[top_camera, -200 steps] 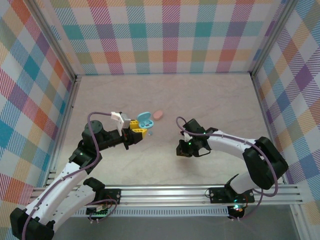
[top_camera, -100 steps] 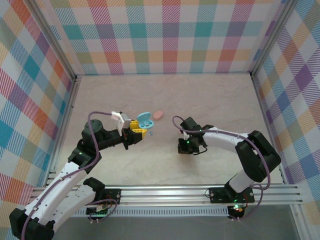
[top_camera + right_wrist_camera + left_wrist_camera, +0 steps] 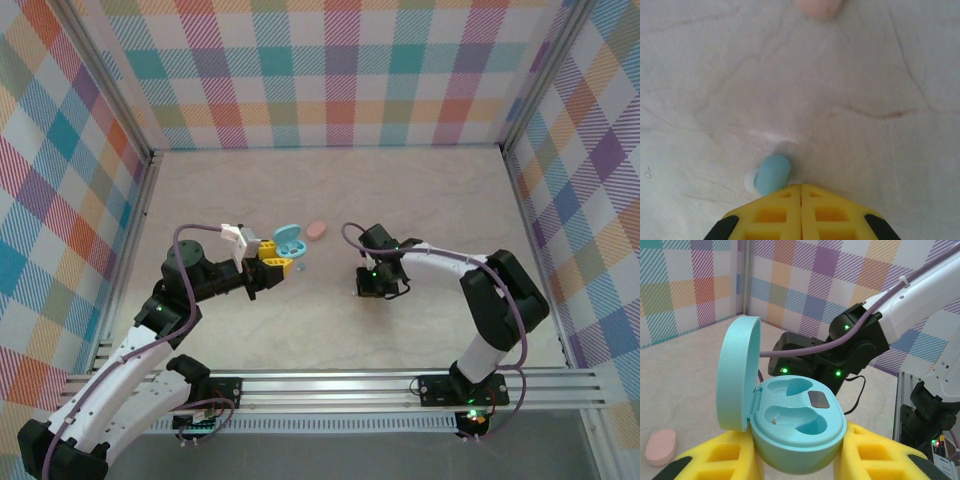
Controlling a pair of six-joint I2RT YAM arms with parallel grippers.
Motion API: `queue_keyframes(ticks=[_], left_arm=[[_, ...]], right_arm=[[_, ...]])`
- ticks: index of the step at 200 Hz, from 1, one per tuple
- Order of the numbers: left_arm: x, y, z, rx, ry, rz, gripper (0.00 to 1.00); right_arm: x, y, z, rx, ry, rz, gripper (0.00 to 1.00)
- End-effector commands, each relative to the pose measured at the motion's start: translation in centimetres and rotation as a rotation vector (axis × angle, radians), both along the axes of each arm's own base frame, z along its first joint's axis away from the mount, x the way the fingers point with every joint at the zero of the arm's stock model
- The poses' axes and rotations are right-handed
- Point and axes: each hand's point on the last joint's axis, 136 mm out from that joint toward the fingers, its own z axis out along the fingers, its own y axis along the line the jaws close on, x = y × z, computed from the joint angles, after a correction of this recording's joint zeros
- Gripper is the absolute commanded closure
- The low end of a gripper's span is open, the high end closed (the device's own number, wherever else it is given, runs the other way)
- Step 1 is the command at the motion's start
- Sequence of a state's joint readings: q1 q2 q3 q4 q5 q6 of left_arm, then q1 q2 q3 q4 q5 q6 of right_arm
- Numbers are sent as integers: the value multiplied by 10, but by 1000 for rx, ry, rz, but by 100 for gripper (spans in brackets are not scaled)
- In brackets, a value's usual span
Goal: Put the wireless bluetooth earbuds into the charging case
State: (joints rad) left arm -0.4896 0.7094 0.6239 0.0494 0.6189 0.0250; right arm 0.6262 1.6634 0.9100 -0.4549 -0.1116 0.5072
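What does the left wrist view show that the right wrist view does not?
Left wrist view: the blue case, lid up and no earbuds in its wells, held in the jaws of the left gripper, with the right arm behind. Right wrist view: a blue earbud lying on the table beside the shut jaws of the right gripper. Both: yellow jaws and that pale table.

A lab test cell: plaid walls, aluminium rail.
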Motion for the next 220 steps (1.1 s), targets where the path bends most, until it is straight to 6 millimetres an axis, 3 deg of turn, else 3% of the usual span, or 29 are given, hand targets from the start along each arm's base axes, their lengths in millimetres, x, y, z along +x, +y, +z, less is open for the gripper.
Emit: queue_keyframes(ticks=[1, 70, 77, 99, 118, 129, 163, 220], left_arm=[[-9, 0, 17, -8, -52, -24, 80], [-8, 0, 17, 3, -57, -22, 80], [-7, 0, 16, 4, -57, -23, 80], [-6, -1, 16, 5, -58, -23, 80], [-5, -2, 15, 5, -56, -24, 80], [-5, -2, 15, 4, -54, -24, 80], [-7, -1, 16, 3, -55, -30, 80], [-11, 1, 14, 3, -55, -24, 80]], right_arm=[[12, 4, 7, -6, -24, 25, 92], [11, 2, 30, 22, -57, 7, 91], [9, 3, 33, 37, -58, 5, 86], [3, 6, 37, 79, -45, -19, 57], [-3, 11, 35, 116, -20, -37, 51], [-5, 12, 30, 115, -13, -40, 52], [-7, 11, 17, 90, 13, -63, 73], [-4, 10, 10, 50, 5, -44, 68]])
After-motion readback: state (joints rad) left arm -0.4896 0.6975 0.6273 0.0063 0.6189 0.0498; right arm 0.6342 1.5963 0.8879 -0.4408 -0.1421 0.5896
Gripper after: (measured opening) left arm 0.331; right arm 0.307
